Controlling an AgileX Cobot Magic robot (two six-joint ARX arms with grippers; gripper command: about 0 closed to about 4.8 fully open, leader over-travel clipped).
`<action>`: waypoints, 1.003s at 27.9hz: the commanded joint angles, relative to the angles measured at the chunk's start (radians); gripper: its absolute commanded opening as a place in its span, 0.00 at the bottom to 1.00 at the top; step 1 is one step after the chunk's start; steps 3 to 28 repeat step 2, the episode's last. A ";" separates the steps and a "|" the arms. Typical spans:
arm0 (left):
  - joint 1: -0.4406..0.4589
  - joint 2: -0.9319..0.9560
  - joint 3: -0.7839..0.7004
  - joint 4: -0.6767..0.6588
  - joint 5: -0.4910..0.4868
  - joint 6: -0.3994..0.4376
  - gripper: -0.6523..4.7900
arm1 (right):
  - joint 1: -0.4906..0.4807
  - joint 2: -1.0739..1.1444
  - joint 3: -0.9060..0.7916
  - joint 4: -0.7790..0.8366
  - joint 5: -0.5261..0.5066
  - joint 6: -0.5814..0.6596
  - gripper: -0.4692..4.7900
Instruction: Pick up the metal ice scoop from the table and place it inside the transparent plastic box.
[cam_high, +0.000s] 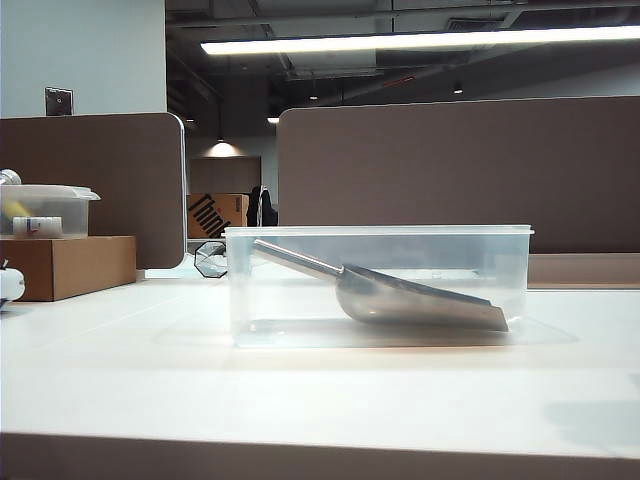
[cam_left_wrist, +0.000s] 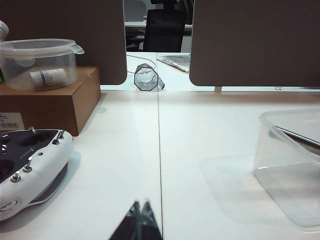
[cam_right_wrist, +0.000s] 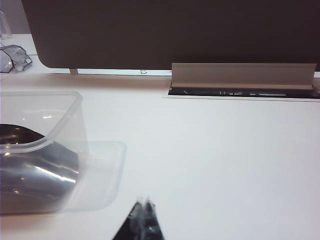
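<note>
The metal ice scoop (cam_high: 420, 298) lies inside the transparent plastic box (cam_high: 378, 285), its bowl resting on the box floor with the slanted mouth toward the right end in the exterior view, and its thin rod handle rising at a slant toward the upper left corner of the box. The box stands on the white counter (cam_high: 300, 390), near the middle of it.

The left gripper (cam_left_wrist: 140, 216) is held level well above the counter with its jaws together, the dark tips meeting in a point and holding nothing. The box lies ahead of these jaws and off to their right, well apart from them; only one corner of it and a stretch of the scoop handle show in the left wrist view. A white handheld controller (cam_left_wrist: 27, 167) lies just to the left of the jaws, and farther ahead on that side a cardboard box (cam_left_wrist: 55, 100) carries a smaller lidded container (cam_left_wrist: 40, 62).

The right gripper (cam_right_wrist: 142, 215) also has its jaws together and empty. The box with the scoop bowl sits ahead and to the left of them, near but not touching.
</note>
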 joint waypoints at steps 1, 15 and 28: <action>0.002 0.001 0.000 0.013 0.001 0.001 0.12 | 0.000 0.001 0.002 0.014 -0.001 -0.002 0.09; 0.002 0.001 0.000 0.013 0.001 0.001 0.12 | 0.000 0.001 0.002 0.014 -0.001 -0.002 0.09; 0.002 0.001 0.000 0.013 0.001 0.001 0.12 | 0.000 0.001 0.002 0.014 -0.001 -0.002 0.09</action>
